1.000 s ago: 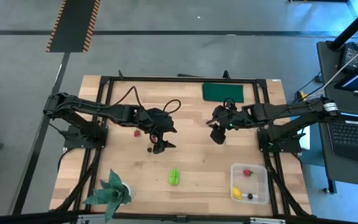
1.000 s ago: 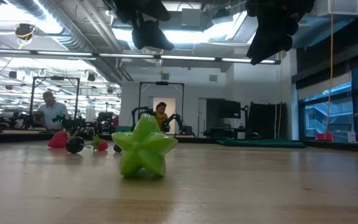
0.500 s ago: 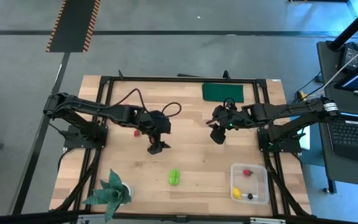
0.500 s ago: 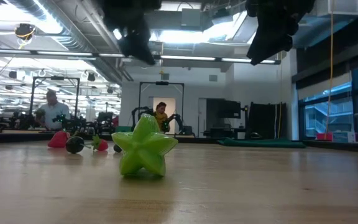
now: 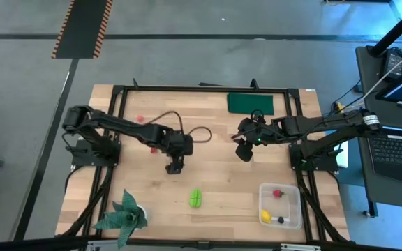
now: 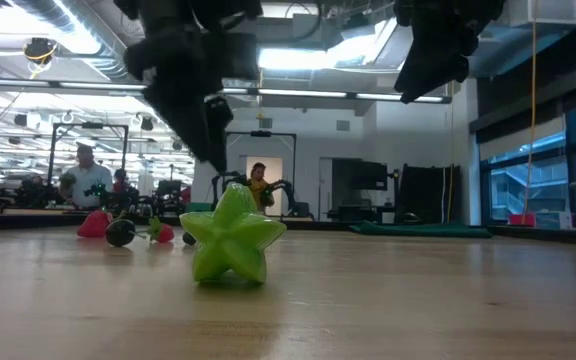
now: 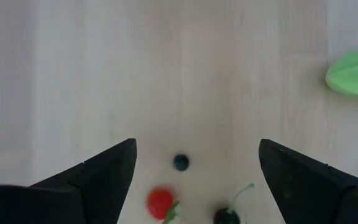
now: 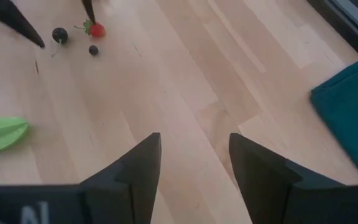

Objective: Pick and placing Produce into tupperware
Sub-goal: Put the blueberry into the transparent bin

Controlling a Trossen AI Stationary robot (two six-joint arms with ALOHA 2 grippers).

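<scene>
The bright green ridged piece (image 5: 196,198) lies on the table between both arms and shows big in the low view (image 6: 233,235). A red berry (image 7: 160,201), a tiny dark blue berry (image 7: 180,162) and a stemmed dark berry (image 7: 226,216) lie right below my left gripper (image 7: 196,146), which is open and points down above them (image 5: 175,166). The clear tupperware (image 5: 295,206) at the near right holds a red berry (image 5: 278,193), the yellow lemon (image 5: 265,217) and a dark berry (image 5: 280,220). My right gripper (image 5: 243,152) hangs open above the table's middle (image 8: 194,137).
A flat dark green rectangle (image 5: 250,103) lies at the far edge. A leafy potted plant (image 5: 124,213) stands at the near left corner. Another red piece (image 6: 93,224) lies left of the berries in the low view. A laptop (image 5: 396,150) sits off the table's right side.
My left gripper has come down toward the berries and turned about its wrist, staying open; its arm has swung so the elbow lies farther toward the table's middle. The fruits have stayed where they were.
</scene>
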